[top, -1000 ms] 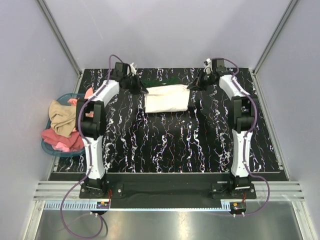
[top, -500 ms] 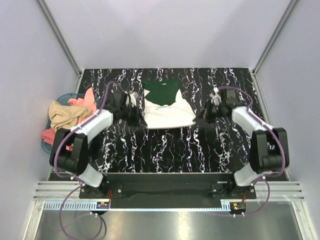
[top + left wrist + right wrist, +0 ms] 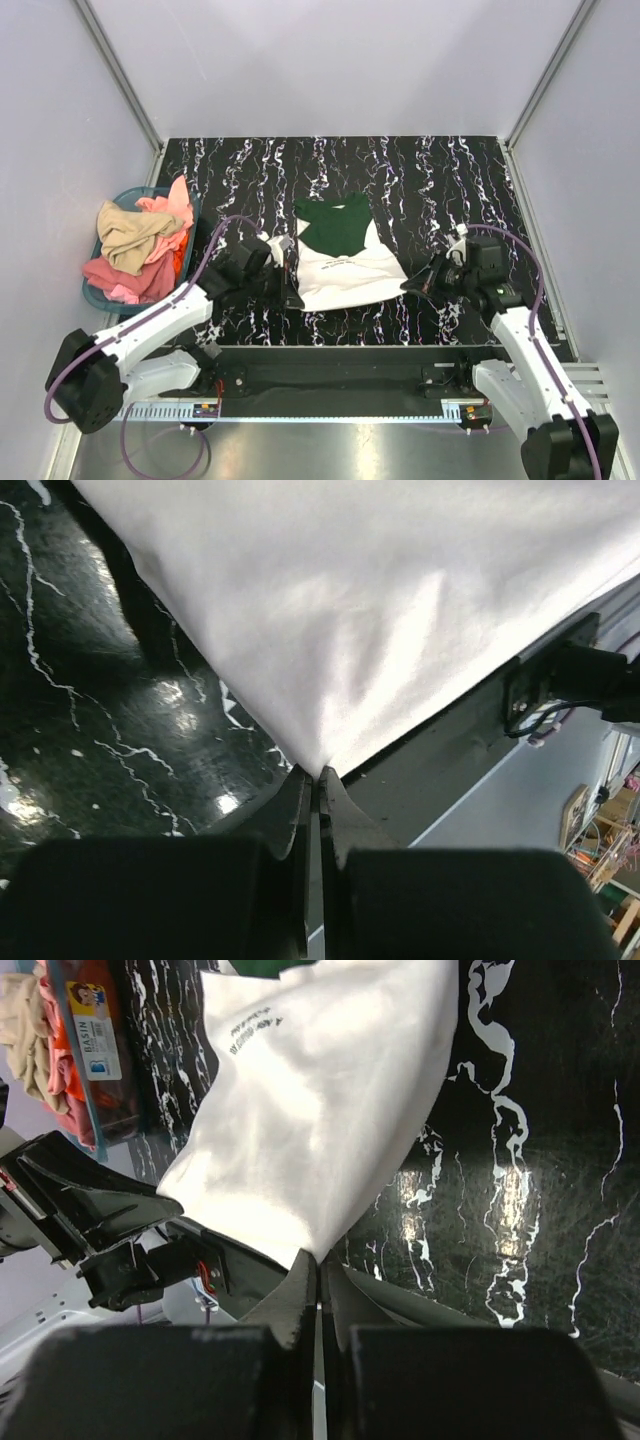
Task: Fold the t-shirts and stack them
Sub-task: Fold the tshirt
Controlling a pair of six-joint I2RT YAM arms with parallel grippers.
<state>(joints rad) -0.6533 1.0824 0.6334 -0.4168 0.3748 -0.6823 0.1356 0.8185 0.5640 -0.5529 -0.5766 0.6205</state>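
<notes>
The cream-white t-shirt [image 3: 345,272] with small dark lettering is stretched over the near half of the black marbled table. Its far part is dark green. My left gripper [image 3: 292,297] is shut on the white shirt's near left corner, and my right gripper [image 3: 408,285] is shut on its near right corner. In the left wrist view the white cloth [image 3: 380,610] runs into the closed gripper [image 3: 320,773]. The right wrist view shows the same shirt [image 3: 320,1110] pinched in the gripper [image 3: 320,1260], with a green edge [image 3: 270,968] at the top.
A blue basket [image 3: 96,290] heaped with tan and pink clothes stands off the table's left edge, also seen as the basket [image 3: 95,1050] in the right wrist view. The near table edge and black mounting rail [image 3: 330,355] lie just on the near side of both grippers.
Both arms pulled back from the far side toward the near edge, dragging the white t-shirt with them. This uncovered more of the shirt's green part.
</notes>
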